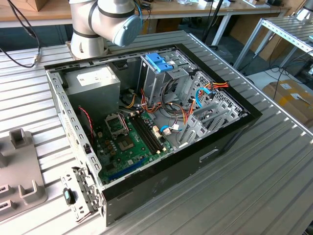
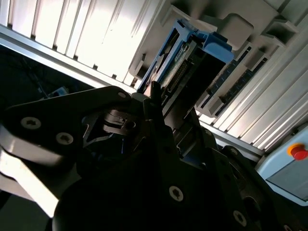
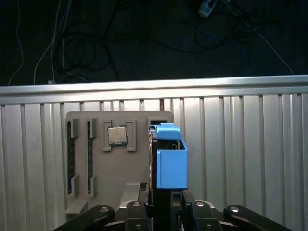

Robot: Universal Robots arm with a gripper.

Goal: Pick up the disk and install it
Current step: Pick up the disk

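One disk (image 3: 171,166) in a blue frame is held up in the gripper, above the grey parts tray. Its flat faces are hidden, and the gripper is clenched on it.

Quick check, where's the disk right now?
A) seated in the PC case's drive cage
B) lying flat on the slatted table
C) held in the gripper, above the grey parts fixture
C: in the first wrist view the disk is held in the gripper, above the grey fixture.
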